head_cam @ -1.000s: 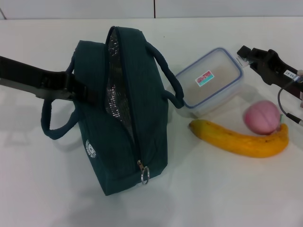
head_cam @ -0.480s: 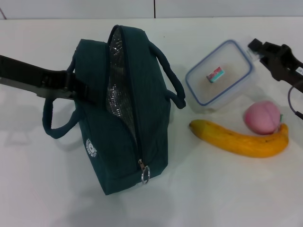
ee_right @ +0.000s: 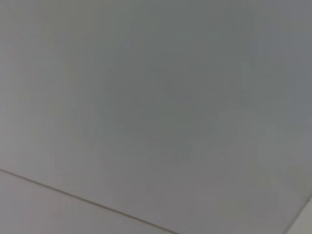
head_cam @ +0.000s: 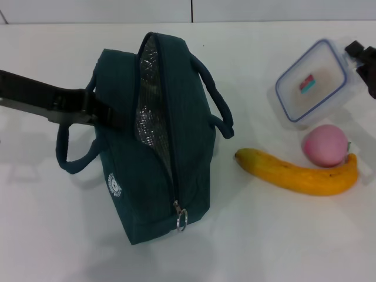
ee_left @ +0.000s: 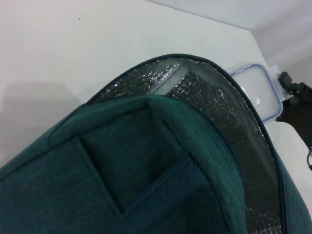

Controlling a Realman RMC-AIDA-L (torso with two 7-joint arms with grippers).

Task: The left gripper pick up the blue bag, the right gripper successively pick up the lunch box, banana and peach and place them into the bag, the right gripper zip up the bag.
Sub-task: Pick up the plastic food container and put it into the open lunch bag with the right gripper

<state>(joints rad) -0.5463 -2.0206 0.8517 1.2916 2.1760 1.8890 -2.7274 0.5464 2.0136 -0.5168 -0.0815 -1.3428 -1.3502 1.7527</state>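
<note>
The blue bag (head_cam: 189, 138) stands on the white table with its top zipper open, showing silver lining (head_cam: 144, 106); the ring pull (head_cam: 181, 219) hangs at the near end. My left gripper (head_cam: 101, 114) is shut on the bag's left side by a handle. My right gripper (head_cam: 357, 59) at the far right edge is shut on the lunch box (head_cam: 311, 82) and holds it tilted above the table. The peach (head_cam: 325, 145) and the banana (head_cam: 299, 174) lie on the table below it. The left wrist view shows the bag (ee_left: 146, 170), the lunch box (ee_left: 261, 92) and the right gripper (ee_left: 296, 95).
The white table (head_cam: 276, 241) stretches around the bag. A wall seam (head_cam: 191, 10) runs along the back edge. The right wrist view shows only a plain grey surface with a thin line (ee_right: 83, 199).
The right gripper has lifted the lunch box and carried it up and to the right, tilting it. The bag, banana and peach have stayed in place.
</note>
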